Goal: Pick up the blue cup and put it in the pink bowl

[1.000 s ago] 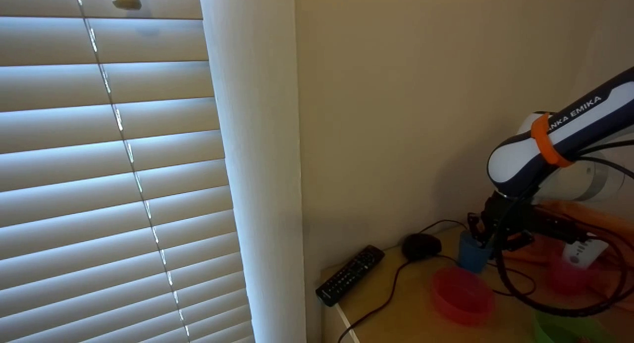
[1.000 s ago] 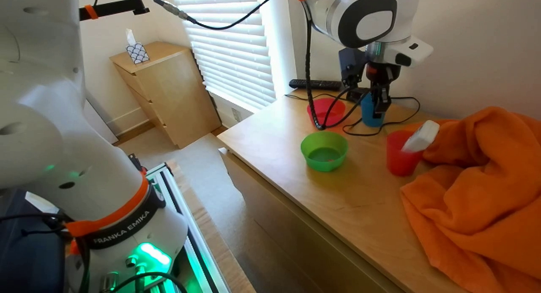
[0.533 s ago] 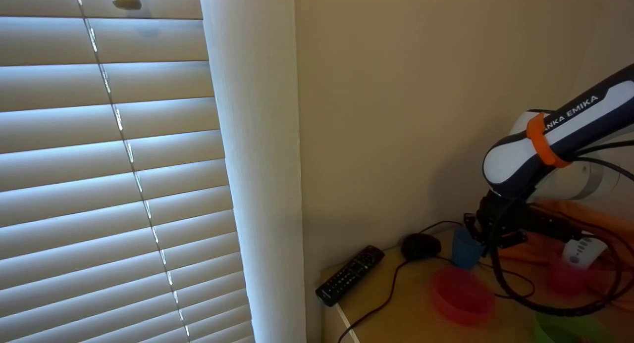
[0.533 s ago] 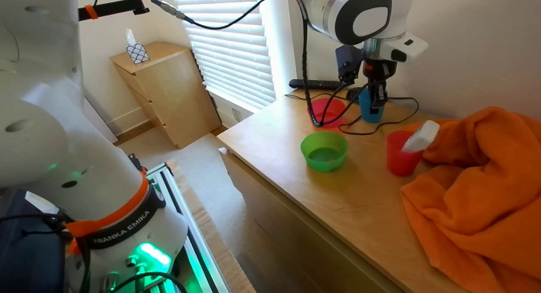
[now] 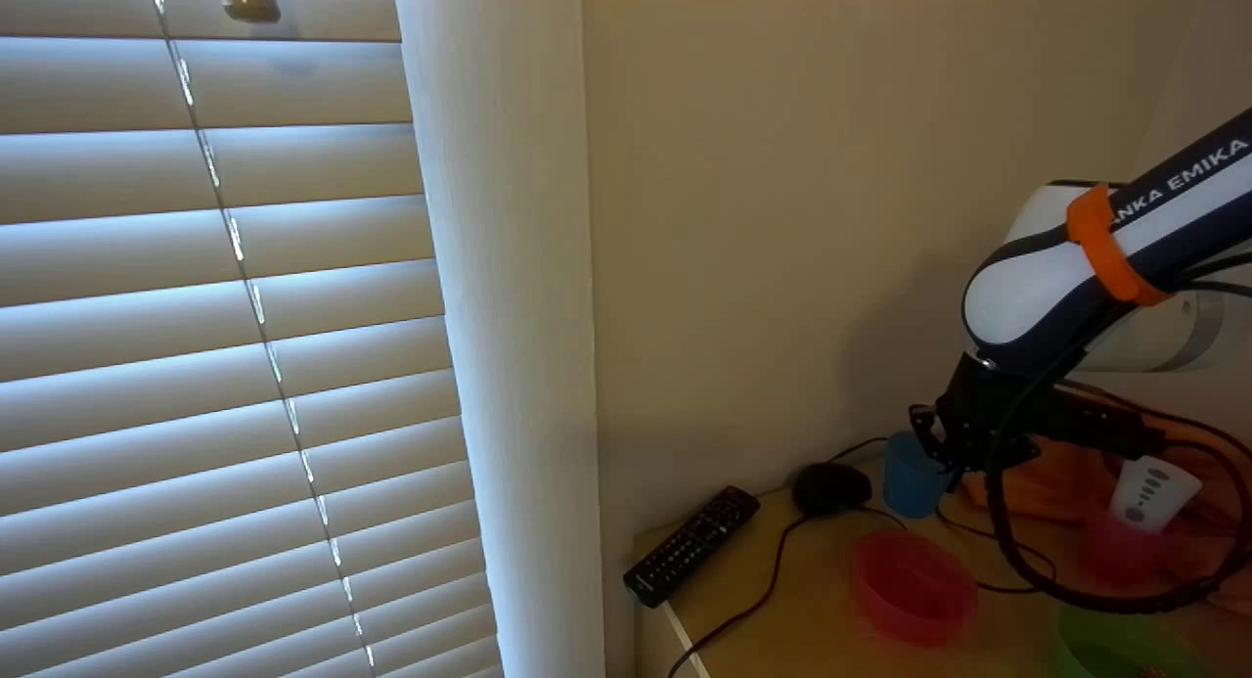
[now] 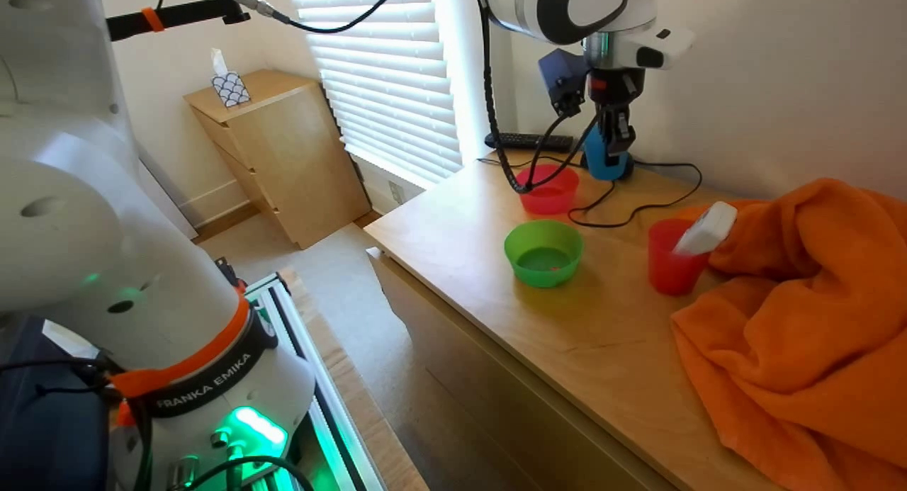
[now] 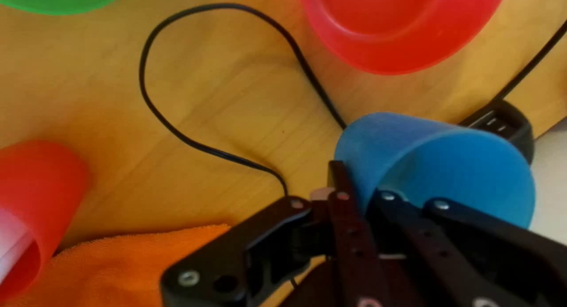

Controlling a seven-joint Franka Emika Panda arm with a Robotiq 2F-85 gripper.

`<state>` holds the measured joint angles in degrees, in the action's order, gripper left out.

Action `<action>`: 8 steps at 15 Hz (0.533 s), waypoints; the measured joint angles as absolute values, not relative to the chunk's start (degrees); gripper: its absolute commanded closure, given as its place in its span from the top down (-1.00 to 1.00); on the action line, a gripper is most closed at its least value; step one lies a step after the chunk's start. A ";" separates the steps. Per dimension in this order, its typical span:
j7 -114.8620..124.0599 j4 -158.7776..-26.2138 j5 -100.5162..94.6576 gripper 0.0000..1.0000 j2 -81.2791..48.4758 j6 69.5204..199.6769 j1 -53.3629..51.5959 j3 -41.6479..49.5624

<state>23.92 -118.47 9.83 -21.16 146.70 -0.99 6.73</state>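
Pale wood tabletop (image 6: 609, 321) beside white slatted window blinds (image 6: 386, 80). Small light-blue plastic cup (image 7: 436, 163) sits higher than a second ago in both exterior views: looks lifted, so grasp probably good, carry next. Gripper (image 7: 359, 187) clamped on cup's wall, one jaw in, one out. Cup's near the shallow round pink-red plastic bowl (image 7: 403, 50), not over it. White-and-black arm (image 5: 1012, 301) reaches across, gripper pointing down.

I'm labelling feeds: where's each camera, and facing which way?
In an exterior view: away from the arm, facing window blinds and wall; arm, jaws at right.
In an exterior view: near the base, facing down across the worktop; base, arm, jaws show.
Wrist view: on the wrist, facing down at the worktop; of the robot, just jaws, clamped on the blue cup.
Both exterior views share the cup, pink bowl and remote.
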 measured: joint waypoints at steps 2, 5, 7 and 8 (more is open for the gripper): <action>20.83 -121.07 9.80 -0.98 -17.75 146.69 -1.03 5.46; 14.57 -125.15 10.06 -0.98 -12.67 146.68 -0.98 2.82; 11.74 -127.65 10.02 -0.98 -10.04 146.36 -1.10 1.09; 11.56 -128.77 9.59 -0.98 -9.12 146.00 -1.24 0.60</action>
